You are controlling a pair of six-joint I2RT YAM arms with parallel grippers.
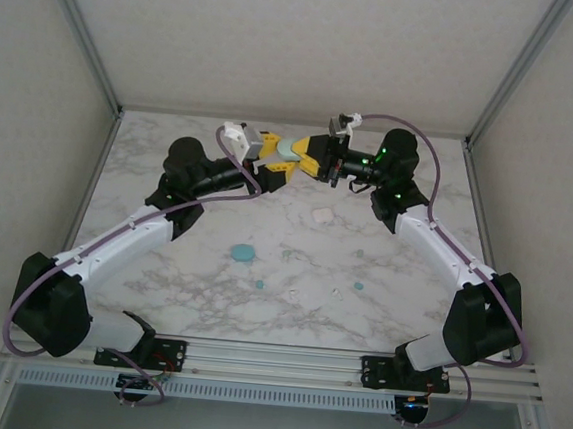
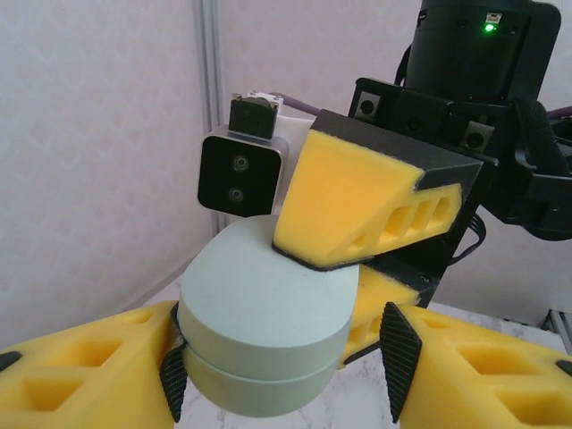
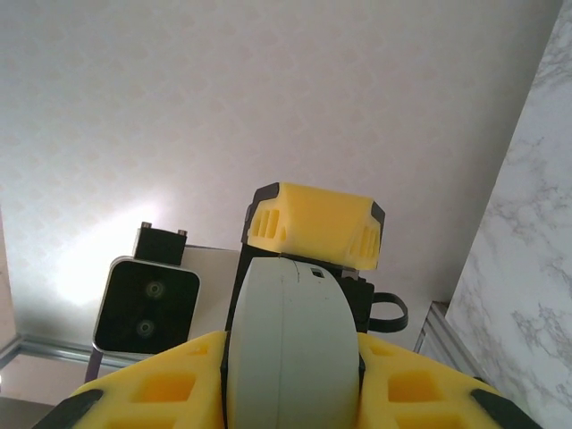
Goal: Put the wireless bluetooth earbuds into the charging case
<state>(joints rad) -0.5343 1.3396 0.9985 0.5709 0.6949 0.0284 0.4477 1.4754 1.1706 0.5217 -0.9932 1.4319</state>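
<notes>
**Earbuds loose on the surface, green case held up between both arms**

The tiny plastic wireless bluetooth earbuds [image 1: 258, 284] lie loose on the white marble-patterned surface [image 1: 276, 224]. They are well below both end effectors, on the side toward the arm bases. Some are teal-blue and some are pale. They are scattered apart from each other, and they are too small to tell more about them.

The pale green pebble-shaped charging case [image 2: 259, 331] is up in the air between the two end effectors, which meet tip to tip. Its lid is closed, with a thin seam running around the middle. The right end effector [image 3: 290, 344] has a firm hold of it. Its yellow fingers stand only narrowly apart and press on the two broad faces of the case, one on the lid and one on the underside. The left end effector [image 2: 286, 371] is partly open around the same case, coming from the opposite direction. One of its black pads [image 2: 172, 384] lies against the side of the case. The other pad stands a little off it, so a gap is visible there.

On the surface below the left end effector, toward the bases, rests a teal-blue rounded case [image 1: 243, 253], larger than the earbuds. Below the right end effector lies a whitish rounded case [image 1: 322, 216]. Both are apart from the earbuds.
</notes>
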